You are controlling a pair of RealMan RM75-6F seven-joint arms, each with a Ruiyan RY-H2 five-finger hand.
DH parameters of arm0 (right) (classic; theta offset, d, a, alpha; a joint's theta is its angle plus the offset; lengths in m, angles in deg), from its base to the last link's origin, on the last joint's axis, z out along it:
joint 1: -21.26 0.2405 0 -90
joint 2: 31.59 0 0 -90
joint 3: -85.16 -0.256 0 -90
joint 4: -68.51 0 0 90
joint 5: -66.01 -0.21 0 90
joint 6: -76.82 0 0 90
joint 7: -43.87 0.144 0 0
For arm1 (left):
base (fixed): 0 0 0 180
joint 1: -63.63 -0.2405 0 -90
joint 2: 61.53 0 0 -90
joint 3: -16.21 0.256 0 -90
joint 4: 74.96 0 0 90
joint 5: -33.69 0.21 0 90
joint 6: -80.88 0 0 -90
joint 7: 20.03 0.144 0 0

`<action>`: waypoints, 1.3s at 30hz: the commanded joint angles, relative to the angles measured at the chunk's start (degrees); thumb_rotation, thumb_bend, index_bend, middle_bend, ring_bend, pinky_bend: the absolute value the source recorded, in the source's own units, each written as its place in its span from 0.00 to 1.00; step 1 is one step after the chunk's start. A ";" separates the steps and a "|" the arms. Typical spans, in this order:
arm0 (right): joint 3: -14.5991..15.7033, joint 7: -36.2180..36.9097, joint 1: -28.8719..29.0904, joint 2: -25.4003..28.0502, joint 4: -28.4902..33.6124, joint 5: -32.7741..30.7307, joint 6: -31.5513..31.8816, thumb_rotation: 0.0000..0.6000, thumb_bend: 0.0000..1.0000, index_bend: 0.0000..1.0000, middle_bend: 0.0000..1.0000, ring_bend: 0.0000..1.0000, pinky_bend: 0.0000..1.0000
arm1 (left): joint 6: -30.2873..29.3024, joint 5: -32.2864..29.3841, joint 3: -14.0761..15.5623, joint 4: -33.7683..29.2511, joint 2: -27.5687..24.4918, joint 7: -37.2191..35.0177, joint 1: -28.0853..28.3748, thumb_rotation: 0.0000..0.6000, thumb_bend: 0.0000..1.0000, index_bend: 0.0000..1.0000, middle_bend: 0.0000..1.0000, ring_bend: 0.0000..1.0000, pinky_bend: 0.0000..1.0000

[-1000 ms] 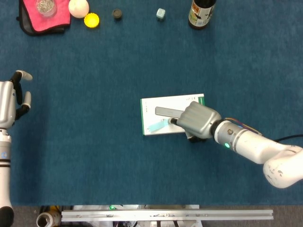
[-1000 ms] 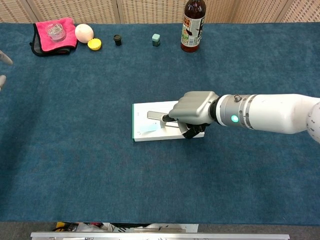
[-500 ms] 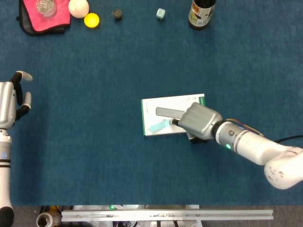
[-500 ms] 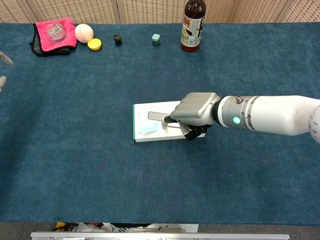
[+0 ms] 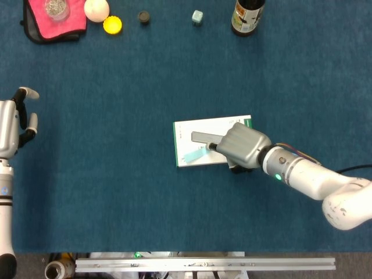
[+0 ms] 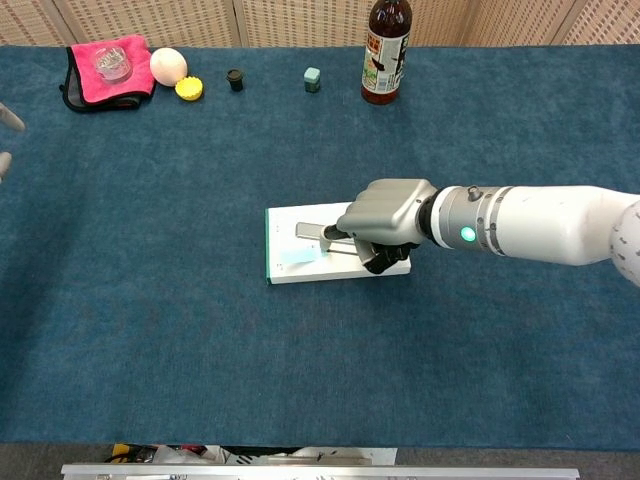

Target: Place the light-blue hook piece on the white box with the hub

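Barely anything has moved since a second ago, honestly: the right hand (image 6: pixel 385 222) has just nudged a touch along the white box (image 6: pixel 290 274), and the box sits where it did on the blue tablecloth (image 6: pixel 200 350).

So the right hand is hunched over the right half of the box, knuckles up, fingers curled down and in. Its fingertips (image 5: pixel 213 147) are bunched at the right end of the light-blue hook piece (image 5: pixel 193 155), but in the chest view they don't look pinched on it. I can't see the actual contact because the back of the hand covers it, so take the lack of a grip as likely rather than certain. The hook piece lies on top of the box, in its lower left part, just below the grey hub (image 5: pixel 201 137) that sits flat on the lid. The box has a green edge on its right end in the head view.

Left hand (image 5: pixel 16 123) is way off at the left edge, well apart from everything, fingers loosely spread and holding nothing.

Along the far edge of the table: a pink cloth (image 6: pixel 95 78) with a small glass jar (image 6: pixel 111 61) on it, a white egg-shaped ball (image 6: pixel 168 66), a yellow cap (image 6: pixel 188 89), a black cap (image 6: pixel 235 79), a small pale green cube (image 6: pixel 312 79) and a dark sauce bottle (image 6: pixel 386 40).
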 commanded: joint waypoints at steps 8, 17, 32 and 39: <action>0.01 0.00 -0.26 0.41 0.83 0.45 0.81 0.58 1.00 0.19 1.00 1.00 1.00 | -0.03 -0.18 -0.10 0.08 0.01 0.01 -0.03 1.00 0.42 0.36 0.75 0.79 0.86; 0.51 -0.36 -0.55 0.39 0.56 0.33 0.63 0.58 1.00 0.19 1.00 1.00 1.00 | 0.12 -0.22 -0.03 0.01 0.14 0.31 0.07 1.00 0.42 0.36 0.75 0.79 0.86; 0.35 0.27 -1.41 1.21 1.53 1.74 0.65 0.58 1.00 0.19 1.00 1.00 1.00 | 0.16 -0.26 -0.04 -0.14 0.21 0.44 0.13 1.00 0.42 0.36 0.75 0.79 0.86; 0.49 -0.18 -1.13 1.11 1.45 0.98 0.45 0.58 1.00 0.19 1.00 1.00 1.00 | 0.19 -0.63 -0.11 -0.11 0.20 0.45 0.05 1.00 0.42 0.36 0.75 0.79 0.86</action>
